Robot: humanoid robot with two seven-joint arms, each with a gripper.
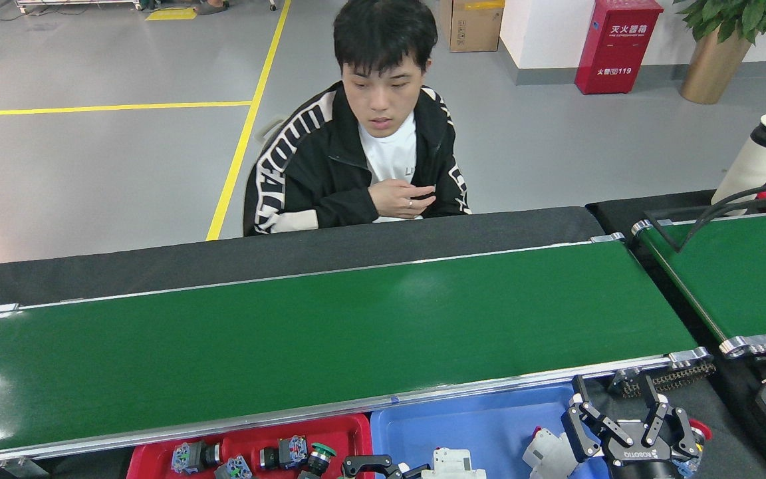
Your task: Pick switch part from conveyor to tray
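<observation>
The conveyor (330, 332), a long glossy dark-green belt with silver edge rails, spans the head view from left to right; its surface carries no part at this moment. Behind it a person in a black jacket (356, 166) sits with one hand (401, 198) raised to the chest. A second green belt (735, 273) lies to the right under a black cable.

Below the near rail stand two trays side by side: a blue tray (476, 432) and, to its left, a red tray (250, 444) holding push-button switch parts (290, 454).

The white switch part (453, 464) sits at the bottom edge of the view over the blue tray, just right of the left gripper (393, 468). Only the fingertips of that gripper show, reaching toward the part from the left; they have let go of it, but the part's long axis cannot be told, since the frame cuts it off.

The right gripper (622, 419) rests over the right end of the blue tray, fingers apart and pointing up toward the belt, beside another white part (549, 452) lying in the tray. The left arm is the nearer one, so any withdrawal would be its move.
</observation>
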